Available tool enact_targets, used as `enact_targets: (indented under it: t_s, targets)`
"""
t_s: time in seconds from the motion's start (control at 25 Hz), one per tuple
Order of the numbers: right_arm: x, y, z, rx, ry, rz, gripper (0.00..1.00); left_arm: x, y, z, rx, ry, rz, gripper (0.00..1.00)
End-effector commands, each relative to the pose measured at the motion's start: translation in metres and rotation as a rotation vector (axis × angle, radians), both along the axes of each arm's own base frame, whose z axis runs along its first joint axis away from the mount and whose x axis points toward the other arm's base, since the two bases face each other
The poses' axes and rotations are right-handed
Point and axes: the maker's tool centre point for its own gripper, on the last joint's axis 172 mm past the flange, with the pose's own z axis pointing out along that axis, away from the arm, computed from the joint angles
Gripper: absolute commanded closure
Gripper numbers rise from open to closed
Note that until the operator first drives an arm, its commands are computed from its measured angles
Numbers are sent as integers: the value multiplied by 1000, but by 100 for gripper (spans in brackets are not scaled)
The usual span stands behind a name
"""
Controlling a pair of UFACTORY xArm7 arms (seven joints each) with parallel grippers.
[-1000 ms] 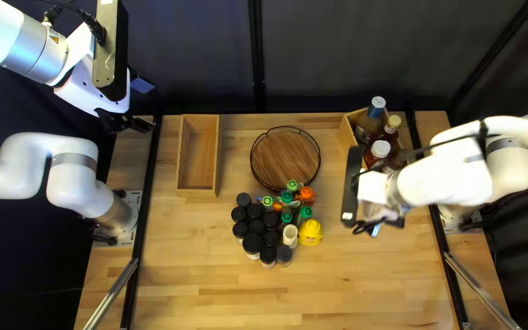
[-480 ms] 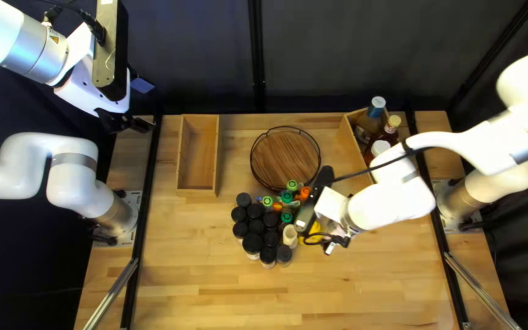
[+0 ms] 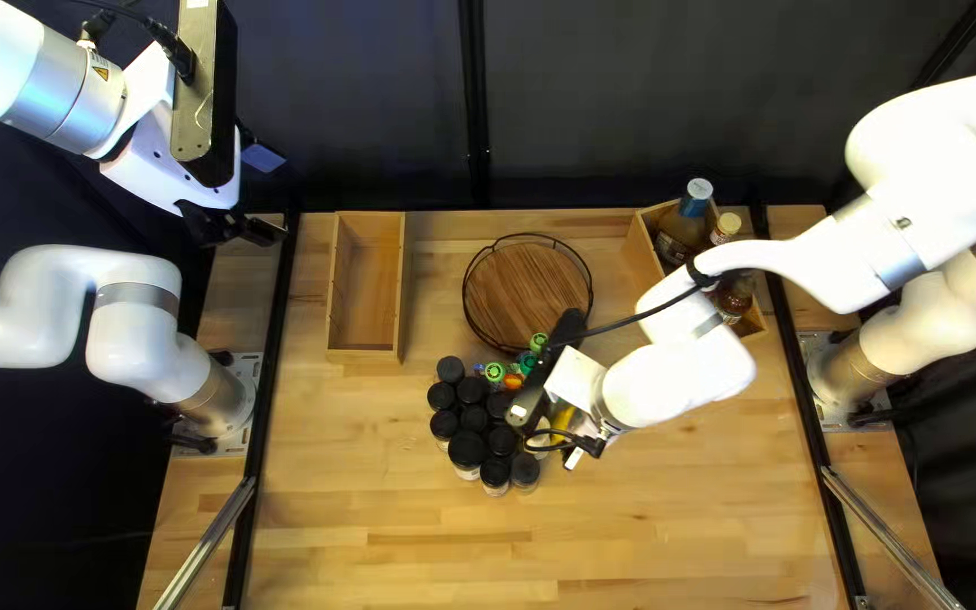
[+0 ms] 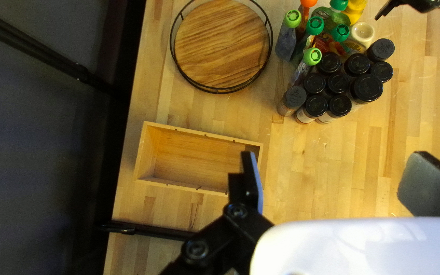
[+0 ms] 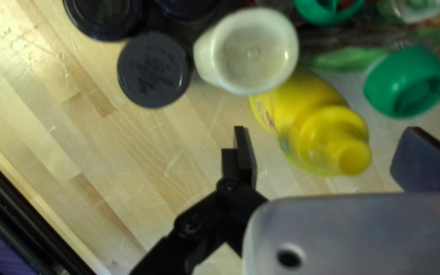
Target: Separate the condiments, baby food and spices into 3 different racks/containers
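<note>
Centre: ten black-lidded jars (image 3: 471, 390), five green-capped pouches (image 4: 314, 25). Beside, right: one yellow squeeze bottle (image 5: 311, 119), right gripper (image 3: 571, 455) spread above. Left: one wooden box (image 3: 369, 277); left gripper (image 3: 266, 233), also spread, far left. Far: one round tray (image 3: 528, 292). Far right: one wooden crate (image 3: 639, 240) holds at least three bottles (image 3: 680, 235).

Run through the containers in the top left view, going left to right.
Empty oblong wooden box → round wooden tray with a black wire rim → wooden box holding bottles.
</note>
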Motion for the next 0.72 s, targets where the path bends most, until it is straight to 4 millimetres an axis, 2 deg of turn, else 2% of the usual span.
enact_targets:
  t_s: [0.04,0.16,0.36,0.56,0.72]
  targets:
    - [-4,1,2,-8,3,1,100,0,0,0,0,0,0,0]
    - [-8,2,4,-13,6,0,100,0,0,0,0,0,0,0]
    - [-28,8,19,-22,7,-7,100,0,0,0,0,0,0,0]
    - [-64,5,47,-20,9,-14,100,0,0,0,0,0,0,0]
    - [-95,-11,72,-18,24,-4,100,0,0,0,0,0,0,0]
